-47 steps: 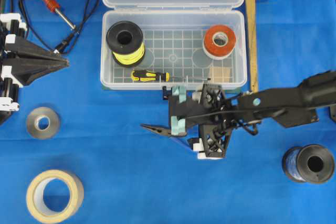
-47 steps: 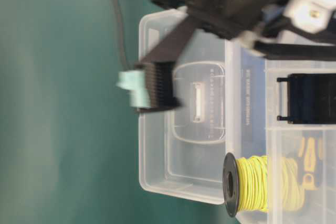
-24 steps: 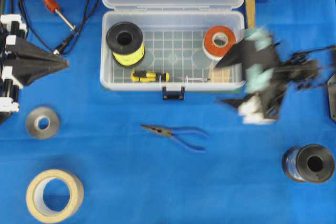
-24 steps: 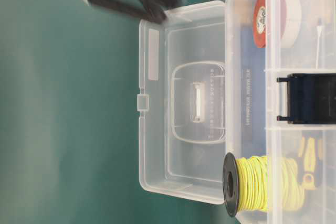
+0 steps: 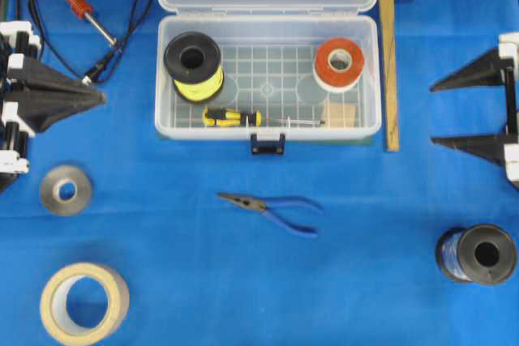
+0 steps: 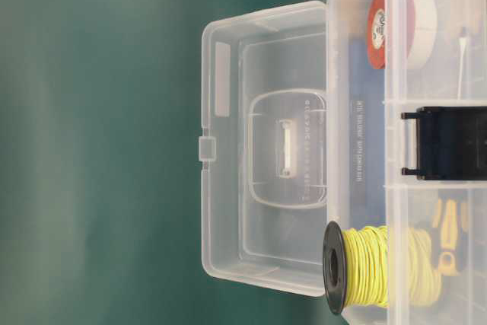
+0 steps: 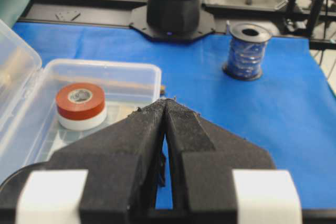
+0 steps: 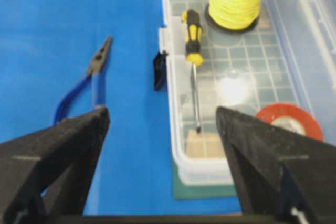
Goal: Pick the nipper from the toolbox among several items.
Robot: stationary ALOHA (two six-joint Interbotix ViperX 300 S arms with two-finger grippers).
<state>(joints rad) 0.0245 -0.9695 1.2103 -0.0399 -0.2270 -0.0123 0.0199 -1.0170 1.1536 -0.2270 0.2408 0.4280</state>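
The nipper [image 5: 270,205], with blue handles and dark pointed jaws, lies on the blue cloth in front of the open clear toolbox [image 5: 371,79]; it also shows in the right wrist view [image 8: 86,85]. Inside the toolbox are a yellow wire spool [image 5: 194,63], a red-and-white tape roll [image 5: 338,62], a black-and-yellow screwdriver [image 5: 232,117] and a wooden block [image 5: 340,114]. My right gripper [image 5: 433,113] is open and empty at the right edge, well away from the nipper. My left gripper [image 5: 104,96] is shut and empty at the left edge.
A soldering iron [image 5: 77,3] with its cable lies at the back left. A grey tape roll [image 5: 66,190] and a beige tape roll [image 5: 83,301] sit at the front left. A blue wire spool [image 5: 477,254] stands at the front right. A wooden mallet [image 5: 392,46] lies right of the toolbox.
My right gripper let go of the nipper on the cloth and drew back to the right edge. The nipper stays where it was laid. The left arm has not moved.
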